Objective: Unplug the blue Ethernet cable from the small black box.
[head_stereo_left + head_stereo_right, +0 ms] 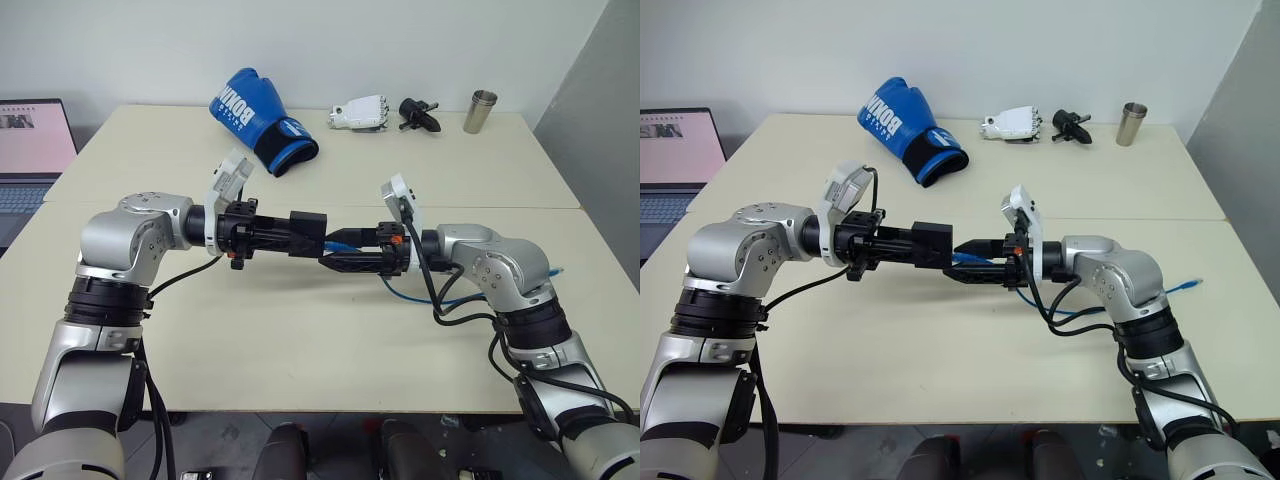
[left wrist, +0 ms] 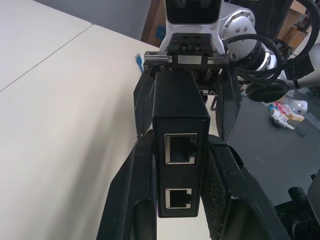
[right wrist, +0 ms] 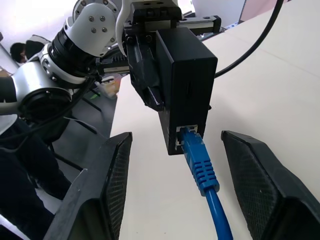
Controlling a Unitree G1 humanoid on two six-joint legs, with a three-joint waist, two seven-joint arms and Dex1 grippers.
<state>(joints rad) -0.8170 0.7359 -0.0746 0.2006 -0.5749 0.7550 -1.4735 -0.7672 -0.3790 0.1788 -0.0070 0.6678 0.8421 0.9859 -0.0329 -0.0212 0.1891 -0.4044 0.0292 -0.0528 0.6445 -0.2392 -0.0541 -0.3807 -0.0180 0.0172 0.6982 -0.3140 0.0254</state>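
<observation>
We see both arms raised over the middle of the desk (image 1: pixel 300 340), their claws pointed at each other. The left gripper (image 1: pixel 300 232) is clamped on the small black box (image 1: pixel 308 228); in the left wrist view its two fingers (image 2: pixel 131 200) press against the box's sides, and the box's two ports face that camera. The box is held in the air above the desk, not resting on it.

The blue Ethernet cable (image 3: pixel 202 170) is plugged into a port on the side of the box facing the right gripper, as the right wrist view shows: the blue plug boot sits in the socket and the cord runs away from it. The right gripper (image 1: pixel 338 250) has its jaws standing apart on either side of that plug. In the right wrist view the two black fingers (image 3: pixel 107 185) flank the plug with clear gaps on both sides, so they touch neither the cord nor the box. From the head views, the cable runs back under the right arm, loops over the desk near the right edge, and ends in a loose plug there.

Along the desk's far edge lie a blue boxing glove (image 1: pixel 262 120), a white robotic hand (image 1: pixel 360 113), a small black part (image 1: pixel 418 113) and a metal cup (image 1: pixel 480 111). A laptop (image 1: pixel 30 150) sits just off the far left corner.
</observation>
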